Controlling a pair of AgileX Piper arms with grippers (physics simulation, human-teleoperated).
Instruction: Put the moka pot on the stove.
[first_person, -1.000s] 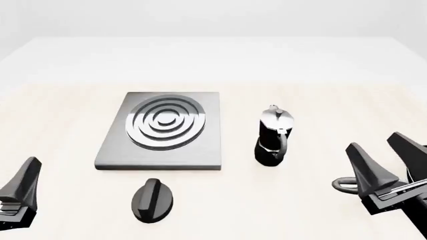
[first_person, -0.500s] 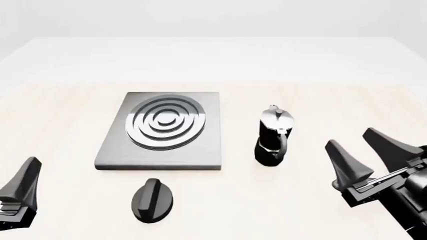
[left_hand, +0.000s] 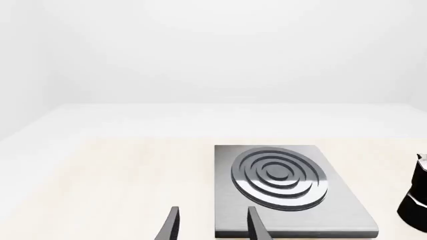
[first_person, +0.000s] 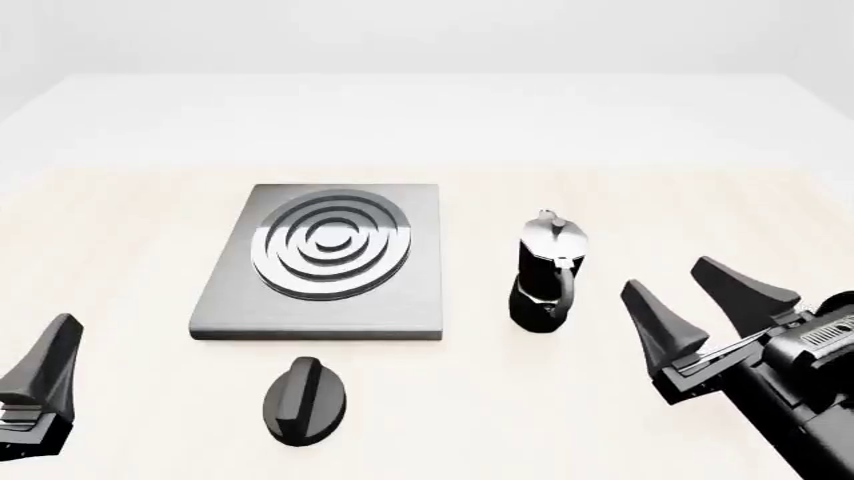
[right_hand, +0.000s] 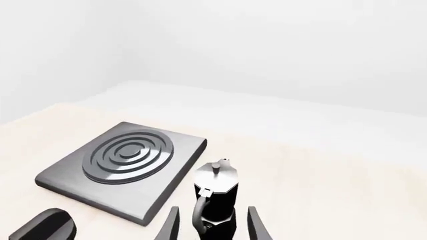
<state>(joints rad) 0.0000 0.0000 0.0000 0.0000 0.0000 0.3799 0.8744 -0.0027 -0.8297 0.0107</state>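
Black and silver, the moka pot (first_person: 545, 274) stands at 3 o'clock from the stove (first_person: 324, 262). At 4 o'clock from the pot, the right gripper (first_person: 687, 300) is wide and empty. The left gripper (first_person: 47, 360) is open and empty too.

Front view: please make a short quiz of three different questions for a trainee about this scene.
1. True or false: the moka pot stands on the stove.
2. Which end effector is nearer the pot? A) left B) right
3. Fill in: the black knob lies on the table on the ____ side of the stove, toward the arms.

Key:
1. False. It stands upright on the table, right of the stove.
2. B. In the right wrist view the pot sits in line with the open fingers.
3. Near.
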